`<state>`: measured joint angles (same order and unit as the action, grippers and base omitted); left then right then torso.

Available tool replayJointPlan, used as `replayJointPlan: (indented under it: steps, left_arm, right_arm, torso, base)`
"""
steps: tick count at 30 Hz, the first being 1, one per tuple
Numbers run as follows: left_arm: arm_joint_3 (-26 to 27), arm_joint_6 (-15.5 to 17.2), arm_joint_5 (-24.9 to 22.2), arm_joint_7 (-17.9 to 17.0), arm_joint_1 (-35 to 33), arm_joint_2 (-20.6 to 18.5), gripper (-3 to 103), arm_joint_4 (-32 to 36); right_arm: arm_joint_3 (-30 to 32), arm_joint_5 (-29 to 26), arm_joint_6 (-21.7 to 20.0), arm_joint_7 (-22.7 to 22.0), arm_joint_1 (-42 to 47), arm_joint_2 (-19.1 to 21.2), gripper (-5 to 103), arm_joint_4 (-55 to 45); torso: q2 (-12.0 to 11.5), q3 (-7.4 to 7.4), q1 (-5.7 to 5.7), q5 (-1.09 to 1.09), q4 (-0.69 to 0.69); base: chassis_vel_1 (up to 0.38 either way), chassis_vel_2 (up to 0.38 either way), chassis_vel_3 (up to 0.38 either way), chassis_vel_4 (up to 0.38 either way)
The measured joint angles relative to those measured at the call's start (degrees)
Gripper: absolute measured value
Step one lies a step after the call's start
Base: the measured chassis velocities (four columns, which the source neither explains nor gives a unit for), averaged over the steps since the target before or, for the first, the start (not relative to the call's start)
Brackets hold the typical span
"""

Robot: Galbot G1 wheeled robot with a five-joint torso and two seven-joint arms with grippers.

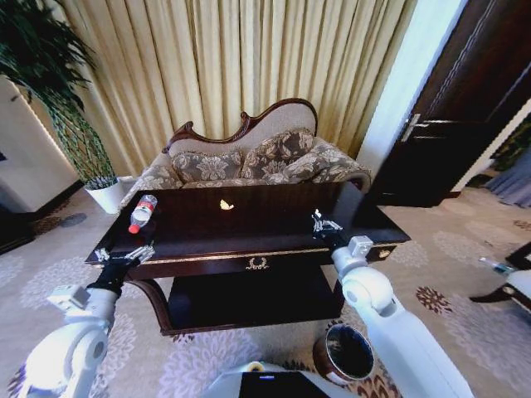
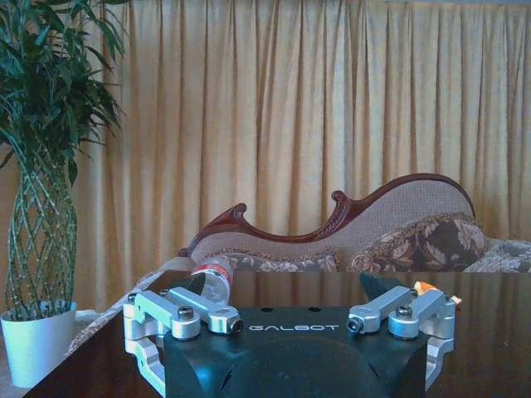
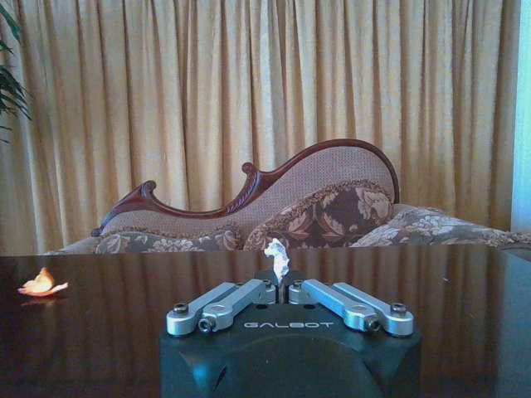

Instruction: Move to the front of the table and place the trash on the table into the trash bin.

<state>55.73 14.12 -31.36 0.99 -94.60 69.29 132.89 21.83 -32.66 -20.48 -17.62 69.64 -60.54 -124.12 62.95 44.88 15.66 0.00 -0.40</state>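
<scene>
you are parked at the table [image 1: 207, 240]: right tool [image 3: 282, 292] clamped on a white scrap [image 3: 277, 257], left tool [image 2: 290, 319] spread and idle at the table's left edge, orange scrap [image 1: 226, 205] still lying mid-table, trash bin [image 1: 345, 355] on the floor.

My right gripper [image 3: 282, 290] sits low over the table [image 3: 124, 332], its jaws closed on a white paper scrap [image 3: 277, 257] that sticks up between them. I see an orange scrap [image 3: 39, 283] lying on the glossy top well off to one side. Beyond stand a carved sofa [image 3: 332, 199] and gold curtains [image 3: 249, 83].
</scene>
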Motion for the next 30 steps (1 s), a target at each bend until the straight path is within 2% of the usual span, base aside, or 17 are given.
replayJointPlan:
  steps: [16,18,19,21,22,24,30]
  left_arm:
    - [-0.36,-0.08,-0.05,0.27,0.24,0.05,100,-0.64]
    - [-0.35,-0.13,-0.07,0.46,0.34,0.09,100,-0.75]
    - [-0.35,-0.13,-0.07,0.46,0.34,0.09,100,-0.75]
    - [-0.38,-0.38,-0.07,0.8,0.34,0.28,100,-0.83]
    - [-0.38,-0.38,-0.07,0.8,0.34,0.28,100,-0.83]
    - [-0.34,-0.6,-0.06,1.01,0.11,0.32,100,-0.83]
    - [0.17,-0.74,-0.42,1.05,0.09,-0.22,100,-1.06]
  right_arm:
    - [-0.1,2.48,-0.3,1.03,1.98,-1.61,2,3.1]
    - [1.0,3.45,-3.88,3.16,3.84,-2.01,2,5.47]
    - [1.0,3.45,-3.88,3.16,3.84,-2.01,2,5.47]
    - [3.1,8.32,-6.57,9.49,7.65,-2.61,2,10.73]
    - [3.1,8.32,-6.57,9.49,7.65,-2.61,2,10.73]
    - [4.4,12.07,-6.44,11.84,9.69,-4.15,2,16.69]
    - [6.43,17.12,-4.71,13.09,10.22,-7.04,2,27.26]
  torso:
    - [0.04,-0.03,-0.06,-0.01,0.02]
    - [0.05,-0.03,-0.06,0.0,0.01]
    - [0.05,-0.03,-0.06,0.0,0.01]
    - [0.01,0.0,-0.03,0.0,-0.01]
    - [0.01,0.0,-0.03,0.0,-0.01]
    - [-0.03,0.02,0.04,0.01,-0.02]
    - [-0.03,0.01,0.02,0.01,0.01]
  base:
    - [0.188,-0.201,-0.204,0.196]
    - [0.02,-0.02,-0.044,0.049]
    - [0.0,0.0,0.0,0.0]
    - [0.0,0.0,0.0,0.0]
    - [0.0,0.0,0.0,0.0]
    - [-0.035,0.037,0.054,-0.051]
    - [-0.012,0.021,0.016,-0.02]
